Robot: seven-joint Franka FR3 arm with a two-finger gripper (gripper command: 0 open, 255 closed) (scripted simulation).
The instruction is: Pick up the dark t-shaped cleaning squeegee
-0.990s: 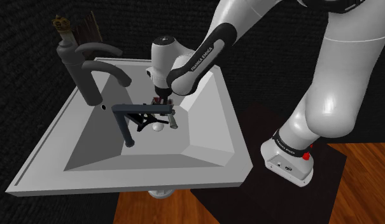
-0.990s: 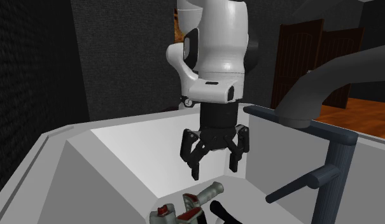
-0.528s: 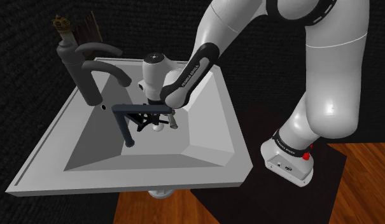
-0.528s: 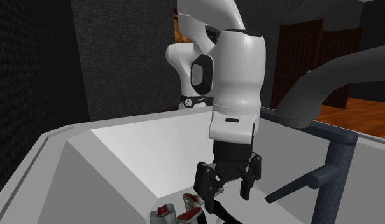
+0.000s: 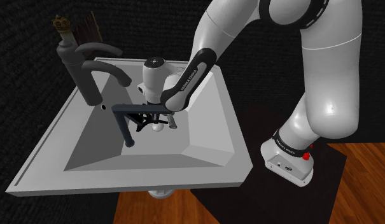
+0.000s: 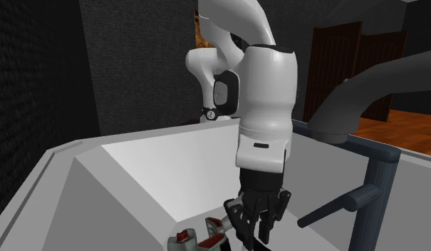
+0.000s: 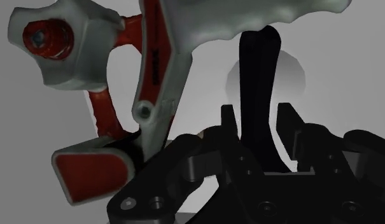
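Low in sink [image 5: 207, 124], gripper [image 7: 258, 119] is open around black squeegee [image 7: 258, 70], fingers [image 7: 228, 121] clear of both sides of its bar, lying on sink floor over drain [image 7: 291, 71]. Grey-and-red tool [image 7: 156, 63] just beside; faucet [image 5: 89, 83] at shoulder view's left.

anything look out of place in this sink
A grey-and-red hand tool lies on the basin floor of the sink beside the drain, next to the black bar at the gripper: an odd spot for a tool. Nothing looks spilled or broken.
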